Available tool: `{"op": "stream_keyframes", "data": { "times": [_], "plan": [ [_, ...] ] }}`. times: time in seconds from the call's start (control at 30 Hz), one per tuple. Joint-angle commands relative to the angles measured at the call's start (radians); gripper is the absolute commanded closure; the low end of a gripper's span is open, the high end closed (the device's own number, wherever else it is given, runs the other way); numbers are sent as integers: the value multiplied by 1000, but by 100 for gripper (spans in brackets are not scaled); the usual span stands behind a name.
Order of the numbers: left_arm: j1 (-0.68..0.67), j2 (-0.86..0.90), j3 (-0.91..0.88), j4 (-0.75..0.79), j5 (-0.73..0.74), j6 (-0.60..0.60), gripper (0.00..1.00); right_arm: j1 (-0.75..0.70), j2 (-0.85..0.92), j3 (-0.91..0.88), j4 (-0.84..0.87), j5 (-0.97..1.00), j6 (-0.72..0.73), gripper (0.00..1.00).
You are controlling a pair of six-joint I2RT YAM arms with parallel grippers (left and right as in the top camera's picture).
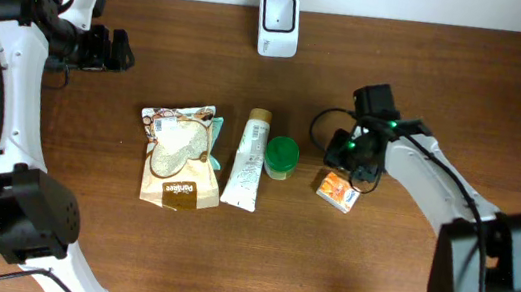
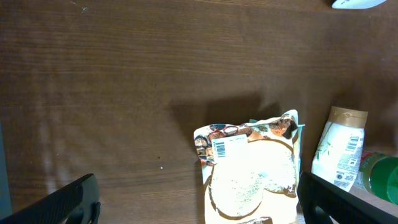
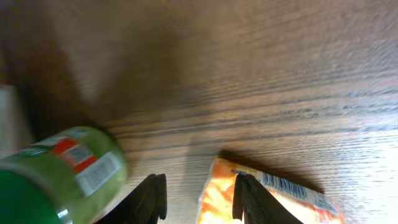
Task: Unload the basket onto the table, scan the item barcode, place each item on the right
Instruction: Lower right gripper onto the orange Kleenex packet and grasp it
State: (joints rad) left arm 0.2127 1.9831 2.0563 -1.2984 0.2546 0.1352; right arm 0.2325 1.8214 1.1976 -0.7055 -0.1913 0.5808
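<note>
The scan is not begun yet: the right claw [image 3: 199, 183], half open, is above one end of the orange packet [image 3: 280, 190], which lies ungrasped right of the middle of the table [image 1: 451, 80], the scanner [image 1: 280, 10] stands at the far edge, and the left claw [image 1: 117, 49] is wide open, empty.

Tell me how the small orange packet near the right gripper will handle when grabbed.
The orange packet looks small and flat, so it is probably light. Its wrapper seems thin and soft, so it may crumple or slip under a pinch. It lies flat on the table, so a push should slide it, not roll it.
</note>
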Motion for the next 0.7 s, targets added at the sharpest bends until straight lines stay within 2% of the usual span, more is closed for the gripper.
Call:
{"op": "stream_keyframes", "data": {
  "times": [0.0, 0.17, 0.3, 0.37, 0.47, 0.6, 0.67],
  "plan": [
    [0, -23, 6, -2, 8, 16, 1, 21, 30, -9, -15, -14, 11, 62],
    [0, -23, 6, -2, 8, 16, 1, 29, 31, -8, -53, -185, -193, 61],
    [0, -23, 6, -1, 8, 16, 1, 13, 28, 21, -214, -190, -345, 61],
    [0, -23, 6, -2, 8, 16, 1, 1, 13, 50, -276, -187, -384, 57],
    [0, -23, 6, -2, 8, 16, 1, -22, -66, 108, -390, -101, -370, 53],
    [0, -23, 6, -2, 8, 16, 1, -65, -190, 103, -488, 51, -213, 53],
    [0, -23, 6, -2, 8, 16, 1, -79, -227, 67, -488, 66, -166, 53]
  ]
}}
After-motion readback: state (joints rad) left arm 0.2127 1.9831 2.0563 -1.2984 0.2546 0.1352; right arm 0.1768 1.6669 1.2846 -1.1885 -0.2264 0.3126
